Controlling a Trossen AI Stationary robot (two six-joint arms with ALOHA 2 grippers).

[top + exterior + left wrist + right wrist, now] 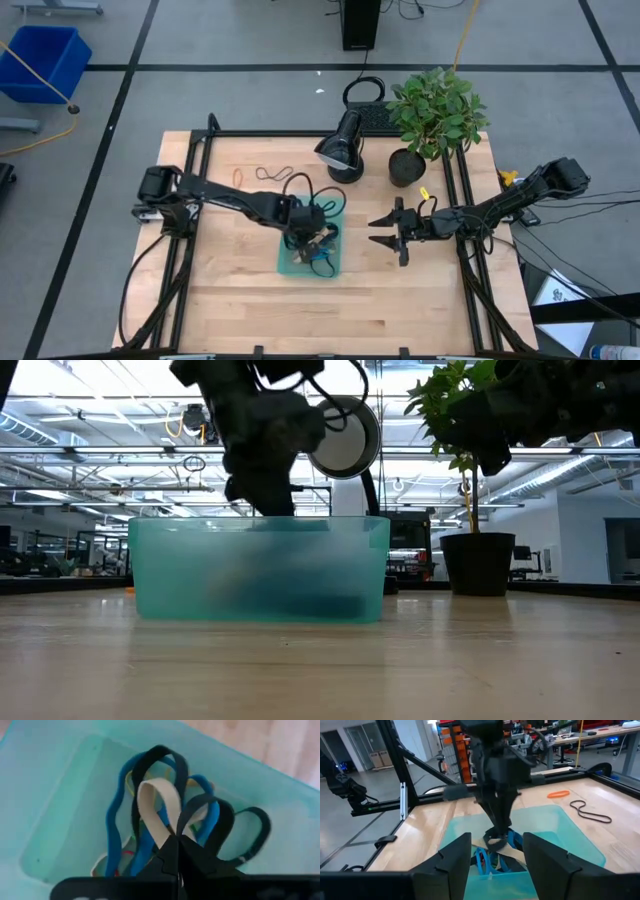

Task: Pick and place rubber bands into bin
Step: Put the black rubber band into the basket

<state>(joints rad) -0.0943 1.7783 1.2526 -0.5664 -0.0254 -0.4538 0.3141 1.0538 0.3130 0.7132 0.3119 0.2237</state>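
The teal bin stands on the table's middle and holds several rubber bands, mostly blue. My left gripper points down into the bin, shut on a tan band and a black band. My right gripper hovers open and empty to the right of the bin, its fingers pointing at it. An orange band and a black band lie flat on the table beyond the bin; they also show in the right wrist view, the orange band and the black band. My left gripper pinches the tan band's loop and a black band's loop together between its two fingertips, coming from above and pointing down. The loops stand out slack past the fingertips over the pile of bands in the bin. I cannot tell whether they rest on the pile.
A black desk lamp and a potted plant stand at the table's far side, right of the loose bands. Black frame rails run along the table's left and right edges. Bare wood lies in front of the bin.
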